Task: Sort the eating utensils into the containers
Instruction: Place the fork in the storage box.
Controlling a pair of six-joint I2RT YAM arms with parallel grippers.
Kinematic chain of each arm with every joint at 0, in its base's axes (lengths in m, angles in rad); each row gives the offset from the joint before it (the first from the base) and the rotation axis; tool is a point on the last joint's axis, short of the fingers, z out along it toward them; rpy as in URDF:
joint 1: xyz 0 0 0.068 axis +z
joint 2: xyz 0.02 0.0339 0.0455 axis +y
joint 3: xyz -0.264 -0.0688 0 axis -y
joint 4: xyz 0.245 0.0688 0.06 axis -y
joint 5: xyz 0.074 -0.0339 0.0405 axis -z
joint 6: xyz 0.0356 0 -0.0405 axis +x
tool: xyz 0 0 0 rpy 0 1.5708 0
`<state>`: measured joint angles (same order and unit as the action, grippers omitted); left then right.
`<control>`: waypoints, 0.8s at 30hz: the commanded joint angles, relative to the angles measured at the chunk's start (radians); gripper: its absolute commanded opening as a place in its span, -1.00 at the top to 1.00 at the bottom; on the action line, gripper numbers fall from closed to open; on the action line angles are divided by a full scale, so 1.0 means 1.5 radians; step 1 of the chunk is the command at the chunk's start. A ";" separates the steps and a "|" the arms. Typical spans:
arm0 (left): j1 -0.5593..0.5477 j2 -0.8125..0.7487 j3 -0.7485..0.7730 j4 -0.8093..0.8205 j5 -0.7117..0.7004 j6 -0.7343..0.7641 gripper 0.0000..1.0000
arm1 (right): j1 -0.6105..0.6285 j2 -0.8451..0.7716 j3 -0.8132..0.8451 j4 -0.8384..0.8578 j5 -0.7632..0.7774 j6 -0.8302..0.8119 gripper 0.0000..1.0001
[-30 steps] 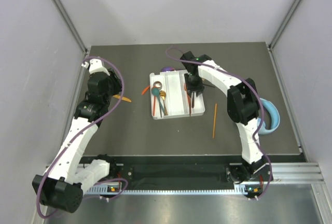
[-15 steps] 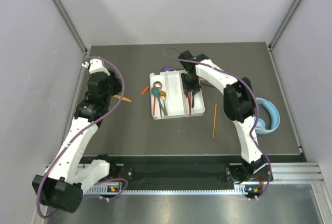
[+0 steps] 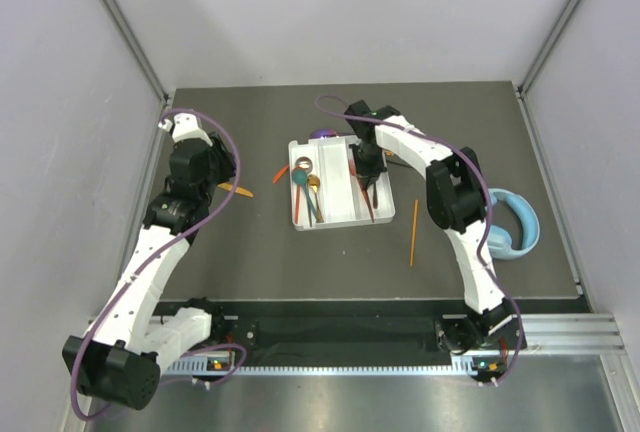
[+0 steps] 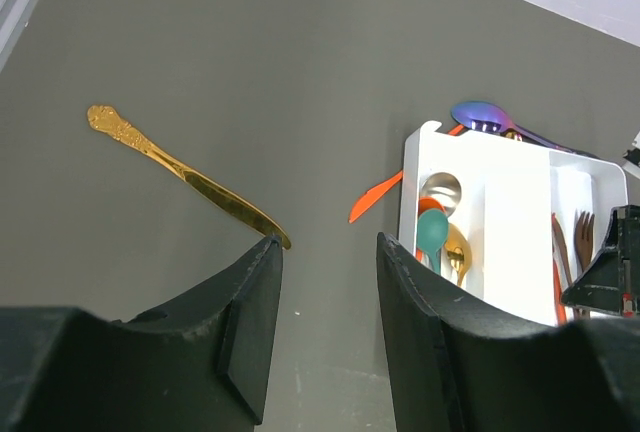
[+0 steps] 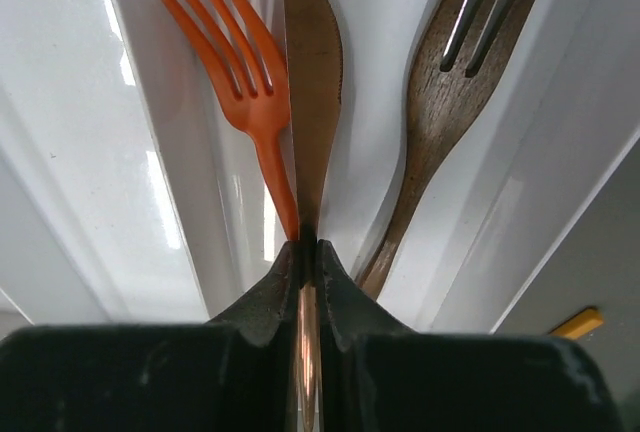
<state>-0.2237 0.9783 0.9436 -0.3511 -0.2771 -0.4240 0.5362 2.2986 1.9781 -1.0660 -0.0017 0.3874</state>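
Observation:
The white tray (image 3: 336, 184) sits mid-table. My right gripper (image 3: 368, 178) is over its right compartment, shut on a copper knife (image 5: 312, 72) whose blade lies between an orange fork (image 5: 245, 62) and a dark brown fork (image 5: 450, 82). The left compartment holds a teal spoon (image 4: 432, 232), a gold spoon (image 4: 455, 252) and a copper spoon (image 4: 440, 189). My left gripper (image 4: 328, 242) is open and empty above the mat, left of the tray (image 4: 510, 222). A gold knife (image 4: 180, 172) lies just beyond its left fingertip. An orange utensil (image 4: 375, 197) lies by the tray's left wall.
A purple iridescent spoon (image 4: 485, 115) lies behind the tray's far edge. An orange stick (image 3: 414, 232) lies right of the tray. Light-blue headphones (image 3: 512, 224) sit at the right, near the right arm's elbow. Walls enclose the mat on three sides.
My right gripper has shifted slightly left and lower in the tray's right compartment with the knife. The right elbow swung left, uncovering more of the headphones. The left arm has not moved.

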 commanded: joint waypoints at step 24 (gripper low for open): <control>-0.002 0.004 0.001 0.031 0.000 0.008 0.05 | -0.033 -0.013 0.120 -0.026 0.044 -0.044 1.00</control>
<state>-0.2237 0.9852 0.9436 -0.3515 -0.2771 -0.4198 0.4995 2.2951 2.1582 -1.1034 0.0662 0.3351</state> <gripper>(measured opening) 0.476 0.026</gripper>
